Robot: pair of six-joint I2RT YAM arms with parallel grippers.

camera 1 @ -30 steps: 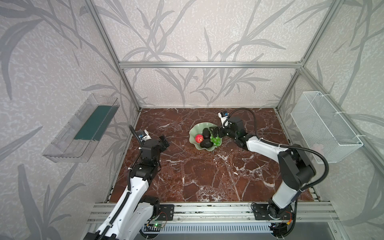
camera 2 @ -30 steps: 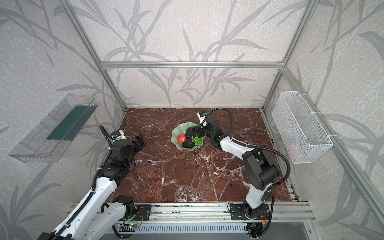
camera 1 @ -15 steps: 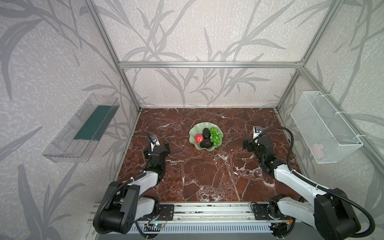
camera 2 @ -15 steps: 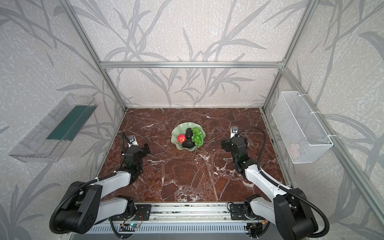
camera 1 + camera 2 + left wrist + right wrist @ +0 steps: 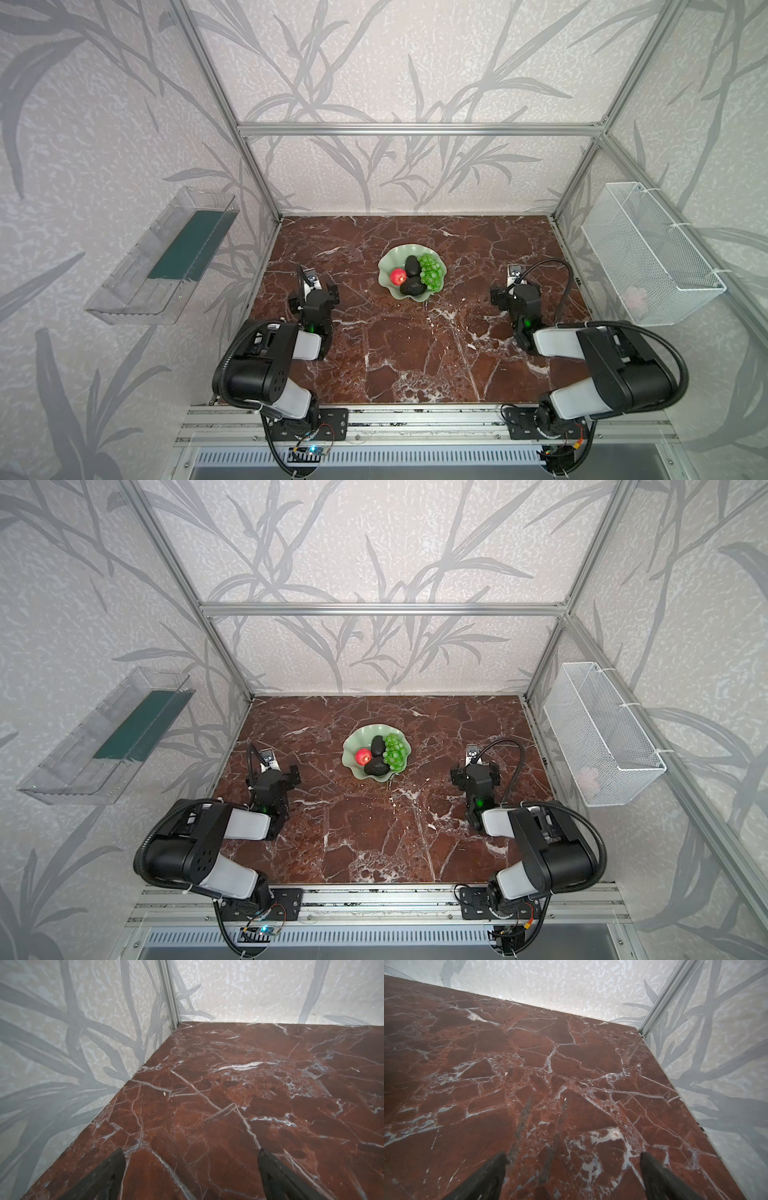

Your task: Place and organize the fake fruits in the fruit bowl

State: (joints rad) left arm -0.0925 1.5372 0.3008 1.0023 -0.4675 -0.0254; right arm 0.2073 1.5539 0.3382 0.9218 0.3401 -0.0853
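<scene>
**Top views.** The bowl (image 5: 390, 258) stands on the table (image 5: 415, 357), in the far half and near the middle. All four fruits lie inside it.
- The apple (image 5: 398, 276) is at the left.
- The rear avocado (image 5: 412, 265) is at the centre.
- The near avocado (image 5: 412, 286) is at the front rim.
- The grapes (image 5: 430, 272) run along the right side, against both avocados.

The apple sits just beside both avocados. No fruit lies on the table.

My left gripper (image 5: 313, 293) hovers low over the table's left side, well apart from the bowl. My right gripper (image 5: 515, 295) hovers low over the right side, also well apart from it. Both arms are folded back toward the front rail. A tray (image 5: 162, 257) hangs on the left wall and a basket (image 5: 648, 257) on the right wall. I cannot tell what the pale thing inside the basket is.

**Left wrist view.** My left gripper (image 5: 191, 1151) stands wide, and only bare table shows between its jaws. It holds nothing. Ahead are the table's far left corner and a metal post (image 5: 169, 995). The bowl is out of this view.

**Right wrist view.** My right gripper (image 5: 572, 1154) stands equally wide over bare table. It holds nothing. Ahead is the far right corner. The bowl is out of this view too.
</scene>
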